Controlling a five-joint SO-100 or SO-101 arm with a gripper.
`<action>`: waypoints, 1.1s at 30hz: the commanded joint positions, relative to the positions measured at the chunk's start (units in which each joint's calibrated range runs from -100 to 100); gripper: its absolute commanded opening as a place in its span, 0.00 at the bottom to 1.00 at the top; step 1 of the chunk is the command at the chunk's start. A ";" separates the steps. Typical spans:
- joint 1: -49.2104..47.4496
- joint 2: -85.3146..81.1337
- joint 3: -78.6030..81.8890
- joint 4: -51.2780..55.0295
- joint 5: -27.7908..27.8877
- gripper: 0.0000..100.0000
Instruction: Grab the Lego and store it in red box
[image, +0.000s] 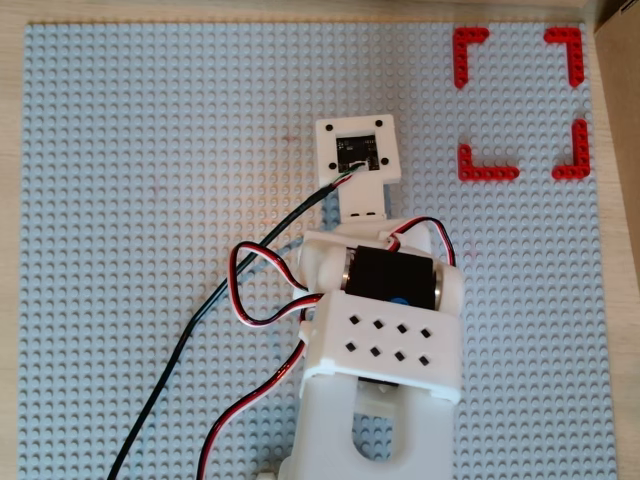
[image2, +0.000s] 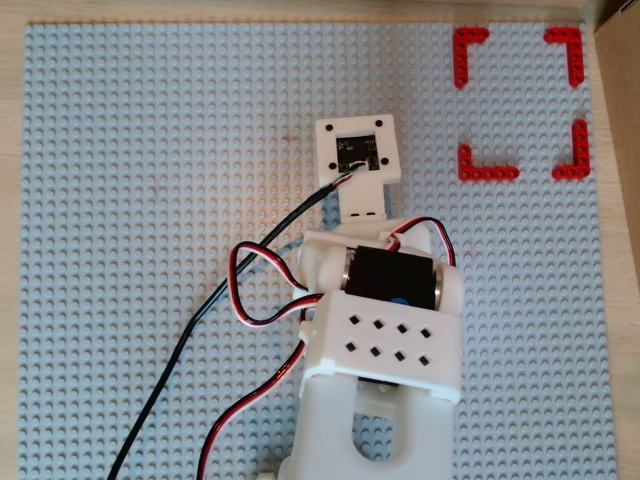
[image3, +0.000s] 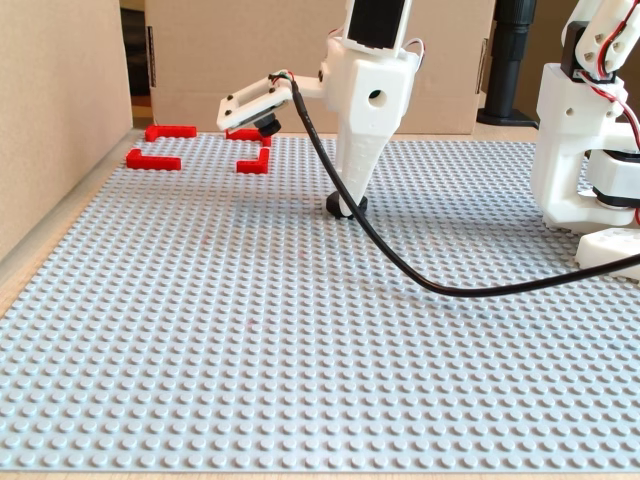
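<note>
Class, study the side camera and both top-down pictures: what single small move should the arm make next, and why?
Probably close the fingers and lift. In the fixed view their tips rest on the baseplate around a small black piece, likely the Lego. The red box is empty. The grip cannot be confirmed; the arm hides it from above.

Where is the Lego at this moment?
In the fixed view the Lego sits on the grey baseplate at the gripper tip, right of the red box. In both overhead views the arm hides it.

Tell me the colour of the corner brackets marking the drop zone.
Red. The corner brackets show best in both overhead views, against the grey studded baseplate.
</note>
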 joint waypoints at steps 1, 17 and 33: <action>0.21 -1.06 -3.01 1.87 -0.03 0.10; 0.36 -19.37 -36.10 31.87 -2.28 0.11; 11.16 -4.37 -53.37 19.15 -9.78 0.11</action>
